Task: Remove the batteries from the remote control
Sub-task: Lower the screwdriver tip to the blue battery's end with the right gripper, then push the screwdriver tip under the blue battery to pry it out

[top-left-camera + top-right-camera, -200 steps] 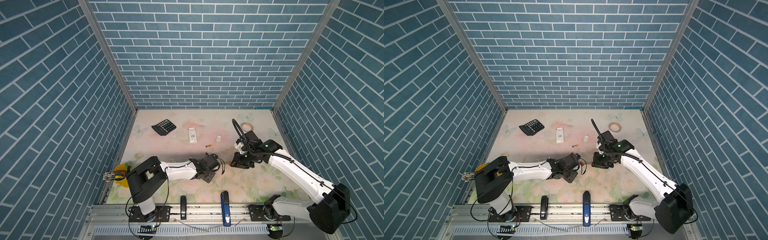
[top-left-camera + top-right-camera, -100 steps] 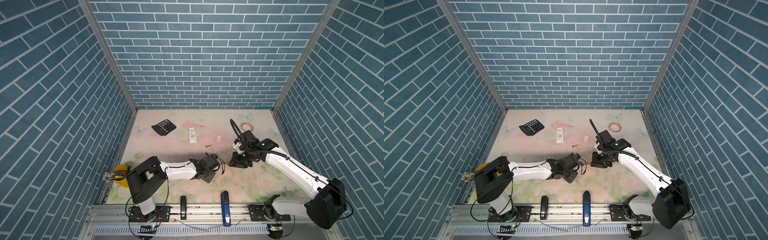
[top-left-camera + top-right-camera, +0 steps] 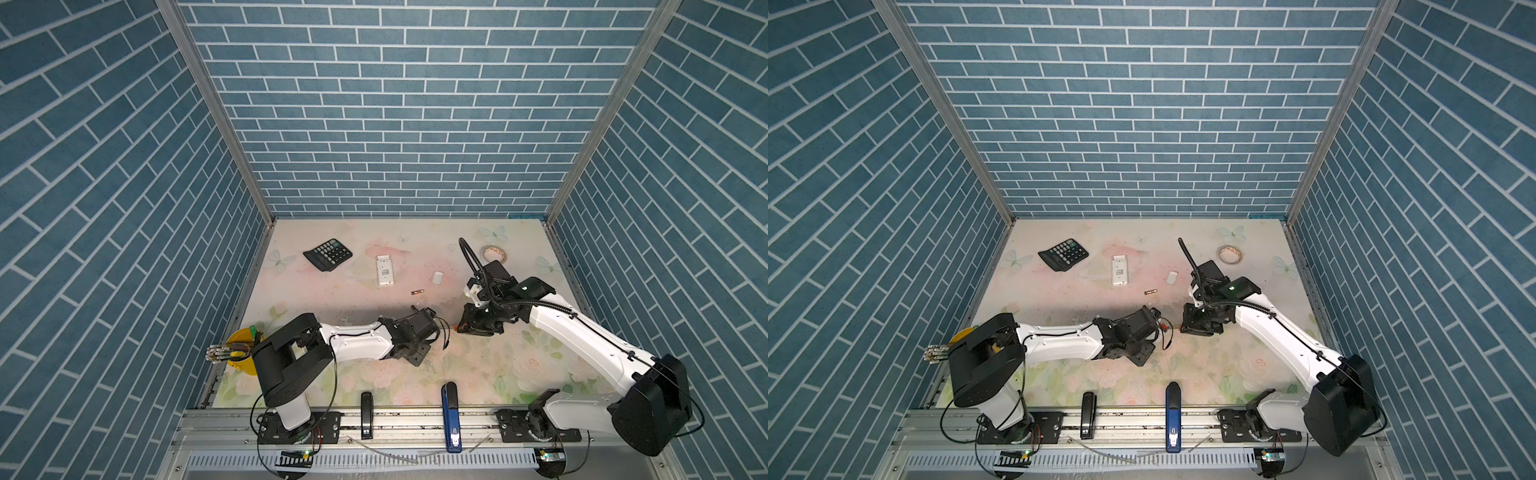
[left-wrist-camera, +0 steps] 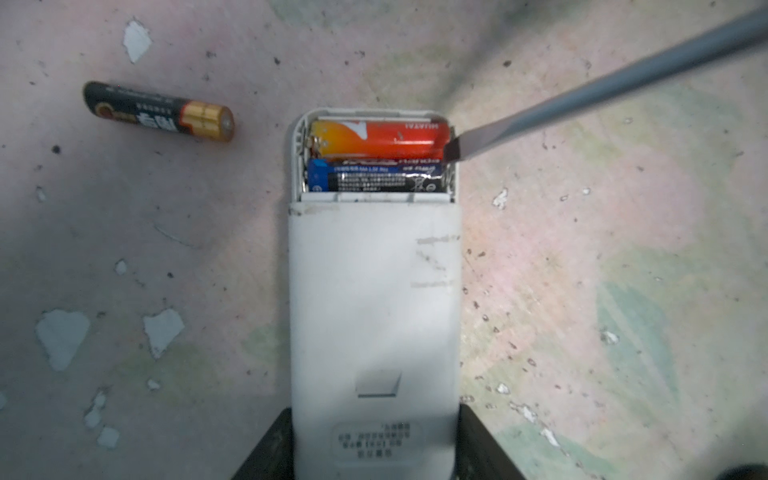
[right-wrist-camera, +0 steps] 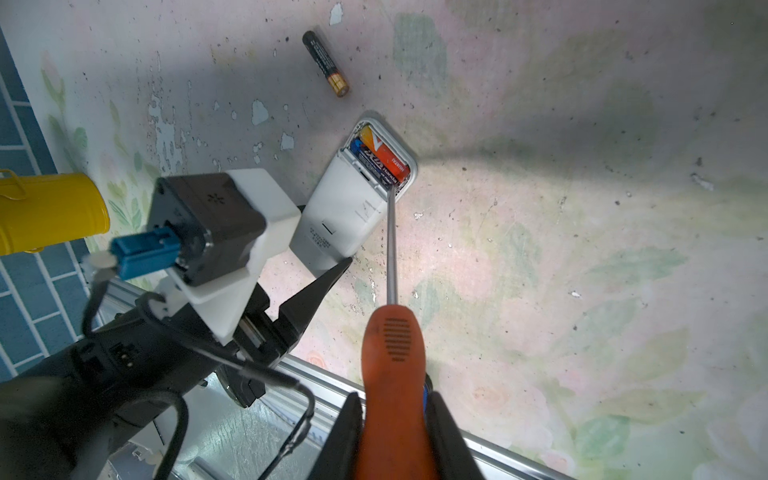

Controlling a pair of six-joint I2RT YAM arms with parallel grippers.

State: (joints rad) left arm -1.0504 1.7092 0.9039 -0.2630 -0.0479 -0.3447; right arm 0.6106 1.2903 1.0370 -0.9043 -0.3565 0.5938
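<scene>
— What's over on the left?
— A yellow cup (image 3: 243, 358) with tools sticking out, at the table (image 3: 478, 374) edge; further back, a black calculator (image 3: 327, 254).
— And the left arm?
— The left gripper (image 4: 374, 440) is clamped on the white remote control (image 4: 374, 291), one jaw on each long side, at the end away from the battery bay; the remote lies back-up on the table, and the bay is uncovered.
— The batteries?
— Two sit in the bay side by side; an orange battery (image 4: 378, 139) at the very end, and a blue-and-black battery (image 4: 374, 176) touching it; a black-and-gold loose battery (image 4: 160, 112) lies on the table near the remote, apart from it.
— The right side?
— The right gripper (image 5: 395, 432) is closed tight on the orange handle of a screwdriver (image 5: 392, 349); its flat tip rests at one end of the orange battery, by the bay's wall; behind that arm lies a tape roll (image 3: 494, 253).
</scene>
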